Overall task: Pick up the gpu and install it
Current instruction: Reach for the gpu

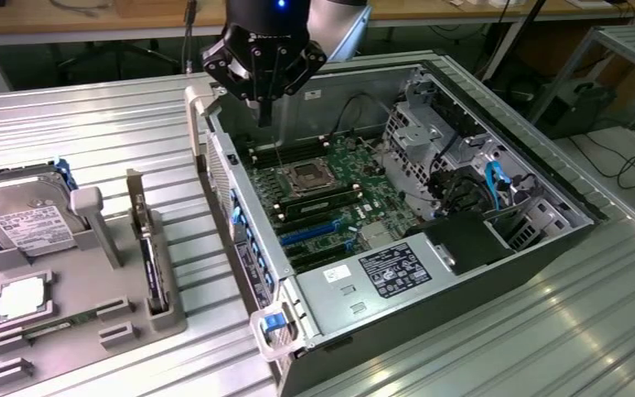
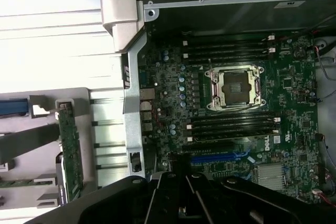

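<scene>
Above the open computer case (image 1: 221, 157), at eleven o'clock from its processor socket (image 1: 304, 176) in the exterior view, the gripper (image 1: 264, 117) hangs with fingers pressed together, holding nothing. Well apart at nine o'clock, the gpu (image 1: 150, 256) stands on edge in a gray holder (image 1: 75, 324), beside the hard drive (image 1: 26, 219) and a processor chip (image 1: 22, 298). Open ridged tabletop (image 1: 119, 124) lies between holder and case.

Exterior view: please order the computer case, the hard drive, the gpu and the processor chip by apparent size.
1. computer case
2. hard drive or gpu: unsure, because the gpu stands edge-on, long but thin
3. processor chip
</scene>
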Available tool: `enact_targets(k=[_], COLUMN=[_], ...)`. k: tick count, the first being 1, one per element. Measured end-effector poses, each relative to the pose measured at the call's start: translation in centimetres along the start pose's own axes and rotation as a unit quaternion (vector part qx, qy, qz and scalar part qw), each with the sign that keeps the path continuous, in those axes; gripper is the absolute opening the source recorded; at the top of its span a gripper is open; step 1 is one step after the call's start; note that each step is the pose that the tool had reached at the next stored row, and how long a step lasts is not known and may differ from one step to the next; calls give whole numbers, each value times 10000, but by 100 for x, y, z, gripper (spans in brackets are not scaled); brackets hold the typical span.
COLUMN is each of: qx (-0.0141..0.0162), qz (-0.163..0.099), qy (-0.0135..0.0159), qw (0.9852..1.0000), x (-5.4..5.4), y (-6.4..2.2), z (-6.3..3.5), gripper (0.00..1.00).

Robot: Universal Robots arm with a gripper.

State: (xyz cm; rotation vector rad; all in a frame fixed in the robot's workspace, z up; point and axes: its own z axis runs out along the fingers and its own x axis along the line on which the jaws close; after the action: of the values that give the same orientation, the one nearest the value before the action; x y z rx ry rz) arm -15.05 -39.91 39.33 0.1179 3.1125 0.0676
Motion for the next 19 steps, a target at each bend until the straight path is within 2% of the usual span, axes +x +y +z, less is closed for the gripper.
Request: enact_targets(k=[19], qx=[0], qz=[0], qy=[0], qw=[10000], x=[127], y=[-11], z=[-4], gripper=[11])
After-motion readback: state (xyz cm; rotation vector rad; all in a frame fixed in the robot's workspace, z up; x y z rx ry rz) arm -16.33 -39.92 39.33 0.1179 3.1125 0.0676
